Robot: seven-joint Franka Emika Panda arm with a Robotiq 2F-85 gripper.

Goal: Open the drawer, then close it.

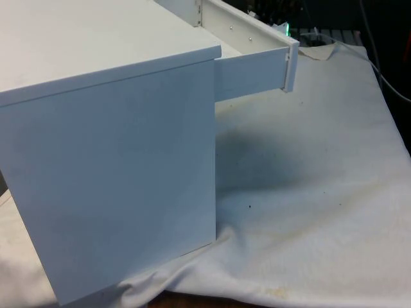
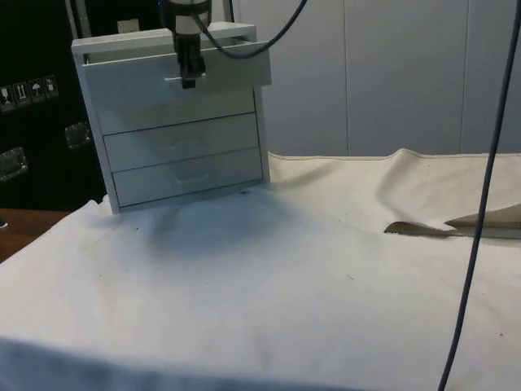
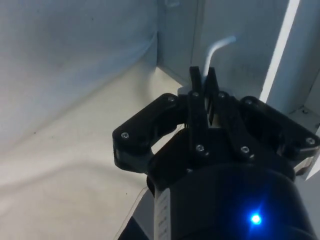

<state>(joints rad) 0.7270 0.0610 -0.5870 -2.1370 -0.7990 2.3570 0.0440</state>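
A white chest of drawers (image 2: 183, 130) stands on the cloth. Its top drawer (image 2: 175, 69) is pulled partway out. In the front view the chest (image 1: 109, 160) turns its plain side to the camera, and the open drawer (image 1: 250, 74) juts out towards the front view's right. My black gripper (image 2: 189, 75) hangs in front of that drawer's face. In the wrist view the gripper (image 3: 203, 75) is shut on the thin white drawer handle (image 3: 221, 44), which rises from between the fingertips.
The two lower drawers (image 2: 186, 140) (image 2: 191, 175) are shut. A dark cable (image 2: 480, 204) hangs at the side view's right, above a raised fold of cloth (image 2: 456, 224). Open white cloth (image 2: 269, 269) spreads out before the chest.
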